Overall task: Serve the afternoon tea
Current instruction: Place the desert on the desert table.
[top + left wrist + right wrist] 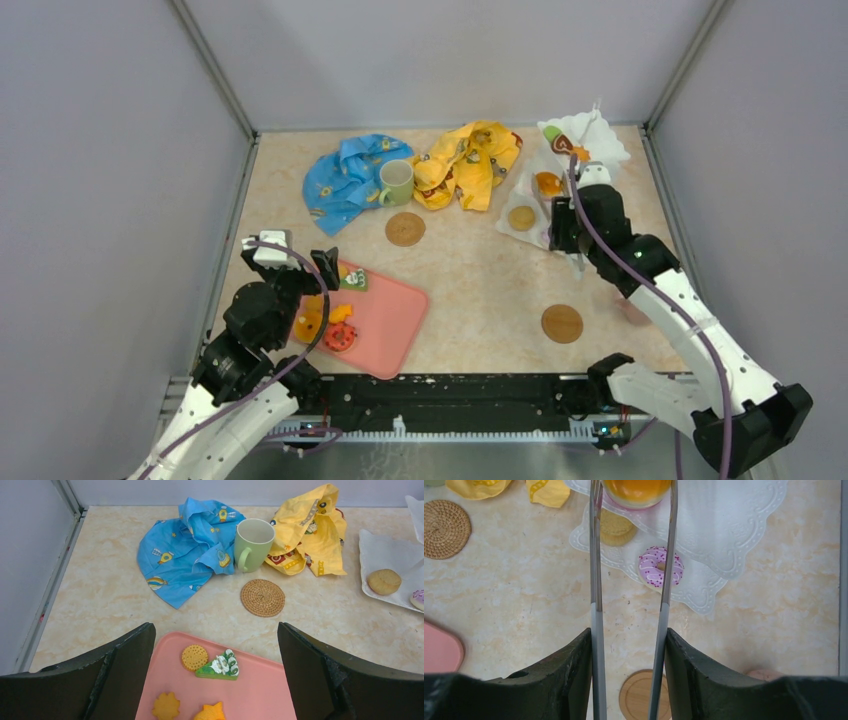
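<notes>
Pink tray (260, 690): flat on the table (470, 280), under the left pincer (215, 628) and reaching out to its right.
Left pincer: released, both fingers spread wide with nothing between them, hovering over the tray's far edge.
Tray pastries: a round biscuit (194, 657) and a green wedge cake (220, 667) touch each other just below the pincer's gap. A flower-shaped biscuit (166, 706) and an orange star (210, 712) lie back toward its wrist.
Blue cloth (185, 555): crumpled, ahead of the left pincer and slightly to its left.
Pale green mug (252, 542): upright, straight ahead of the left pincer, touching the blue cloth.
Woven coaster (262, 597): bare, between the left pincer and the mug, apart from both.
Yellow cloth (310, 530): bunched up ahead and to the right of the left pincer, just beside the mug.
Wooden coaster (562, 323): bare, behind the right pincer (628, 632), toward its wrist.
Right pincer: clenched on metal tongs (596, 555), one arm against each finger.
Tong tips: out ahead of the right pincer, either side of an orange glazed pastry (636, 487). Whether it rests on a tier or hangs in the tongs cannot be told.
White stand (724, 525): scalloped tiers ahead of the right pincer.
Lowest tier: a pink sprinkled donut (660, 566) lies just ahead of the right pincer, crossed in the wrist view by one tong arm. A tan sandwich biscuit (614, 527) lies farther ahead, partly hidden by the tier above.
</notes>
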### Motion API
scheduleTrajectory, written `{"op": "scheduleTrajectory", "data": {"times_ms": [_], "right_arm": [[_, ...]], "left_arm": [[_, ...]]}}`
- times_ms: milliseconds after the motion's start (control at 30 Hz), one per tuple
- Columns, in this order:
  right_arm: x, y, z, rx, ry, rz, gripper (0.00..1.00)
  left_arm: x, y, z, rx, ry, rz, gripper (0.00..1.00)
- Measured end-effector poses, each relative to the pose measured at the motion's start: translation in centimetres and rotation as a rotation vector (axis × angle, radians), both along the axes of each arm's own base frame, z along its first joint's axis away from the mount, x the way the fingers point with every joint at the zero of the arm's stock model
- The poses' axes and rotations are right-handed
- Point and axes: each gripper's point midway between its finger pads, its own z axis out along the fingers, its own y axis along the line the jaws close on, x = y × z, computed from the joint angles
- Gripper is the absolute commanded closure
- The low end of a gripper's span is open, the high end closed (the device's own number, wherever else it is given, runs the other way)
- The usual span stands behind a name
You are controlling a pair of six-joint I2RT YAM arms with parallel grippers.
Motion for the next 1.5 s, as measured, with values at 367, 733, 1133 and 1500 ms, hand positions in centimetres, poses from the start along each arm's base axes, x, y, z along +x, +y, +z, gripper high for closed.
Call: {"op": "scheduleTrajectory", "data": {"times_ms": [367, 733, 1133, 1500], "right_arm": [[-1.8, -0.5, 2.3, 0.019, -0.020, 0.024, 0.51], [-1.7, -0.4, 2.1, 0.000, -0.018, 0.042, 0.45], [-1.2, -0.3, 2.0, -0.015, -0.019, 0.054, 0.48], [-3.3, 1.4, 3.4, 0.060, 0.011, 0.170, 0.50]], "left_arm": [[0.0, 0.0, 0.0, 0.002, 0.000, 0.000, 0.01], [0.0, 0.0, 0.0, 0.003, 0.000, 0.000, 0.01], [0.0, 0.0, 0.0, 0.003, 0.000, 0.000, 0.01], [0.0, 0.0, 0.0, 0.003, 0.000, 0.000, 0.01]]}}
